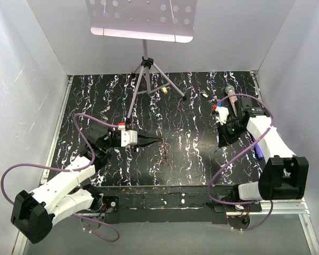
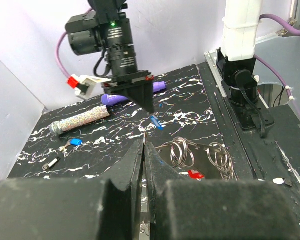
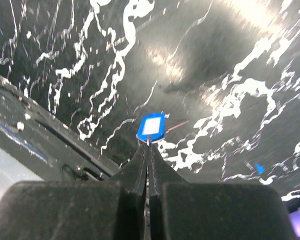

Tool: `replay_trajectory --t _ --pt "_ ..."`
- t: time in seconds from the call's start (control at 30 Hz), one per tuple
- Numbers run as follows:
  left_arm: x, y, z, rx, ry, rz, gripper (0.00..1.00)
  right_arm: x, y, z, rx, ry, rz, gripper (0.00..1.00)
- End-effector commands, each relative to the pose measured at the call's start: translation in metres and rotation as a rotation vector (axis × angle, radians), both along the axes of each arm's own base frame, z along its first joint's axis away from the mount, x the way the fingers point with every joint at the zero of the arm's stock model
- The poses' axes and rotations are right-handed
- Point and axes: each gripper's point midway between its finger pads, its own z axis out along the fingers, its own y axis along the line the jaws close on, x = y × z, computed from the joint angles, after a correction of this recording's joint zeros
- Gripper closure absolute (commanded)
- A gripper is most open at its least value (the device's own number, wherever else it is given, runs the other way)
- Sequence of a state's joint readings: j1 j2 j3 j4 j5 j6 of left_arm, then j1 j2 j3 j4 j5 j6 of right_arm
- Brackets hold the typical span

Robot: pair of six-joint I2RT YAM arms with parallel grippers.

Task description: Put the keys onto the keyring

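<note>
The keyring (image 2: 182,152) is a chain of thin grey wire loops lying just right of my left gripper (image 2: 144,142), also seen as the keyring (image 1: 165,153) at mid-table. My left gripper (image 1: 160,140) is shut, with a thin metal sliver of the ring's end showing between its tips. My right gripper (image 3: 148,145) is shut on the edge of a blue-headed key (image 3: 151,126), held above the table at the right (image 1: 219,144). A red key (image 2: 195,174) lies by the loops. Another blue key (image 2: 76,142) and a silver one (image 2: 52,163) lie further off. A yellow key (image 1: 165,90) lies at the back.
A tripod stand (image 1: 144,66) with a perforated tray stands at the back centre, its legs spread on the marbled table (image 1: 106,101). A glittery tube (image 2: 82,120) and a purple pen (image 2: 115,98) lie behind the right gripper. White walls close in three sides.
</note>
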State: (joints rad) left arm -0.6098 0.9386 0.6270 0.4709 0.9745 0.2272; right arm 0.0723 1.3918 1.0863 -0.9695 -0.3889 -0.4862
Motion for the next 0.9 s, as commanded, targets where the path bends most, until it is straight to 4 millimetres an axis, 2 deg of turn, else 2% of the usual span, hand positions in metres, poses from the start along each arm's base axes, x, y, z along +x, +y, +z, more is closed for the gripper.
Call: replay_trajectory --t 0.0,0.23,0.37,0.57,0.87 --pt "-0.003 0.004 0.017 -0.039 -0.053 0.01 1.0 -0.044 -0.016 -0.01 -0.031 0.092 0.032 0.99" --pt "-0.006 0.005 0.02 -0.043 -0.063 0.003 1.0 -0.077 -0.047 -0.02 -0.12 0.154 -0.042 0.99" --pt "-0.008 0.005 0.021 -0.045 -0.064 0.0 1.0 -0.088 -0.056 -0.026 -0.145 0.205 -0.052 0.99" --pt "-0.007 0.005 0.02 -0.04 -0.067 0.004 1.0 -0.082 -0.057 -0.036 -0.139 0.287 -0.066 0.99" --pt "-0.007 0.005 0.02 -0.04 -0.07 0.005 1.0 -0.055 -0.056 -0.041 -0.119 0.347 -0.084 0.99"
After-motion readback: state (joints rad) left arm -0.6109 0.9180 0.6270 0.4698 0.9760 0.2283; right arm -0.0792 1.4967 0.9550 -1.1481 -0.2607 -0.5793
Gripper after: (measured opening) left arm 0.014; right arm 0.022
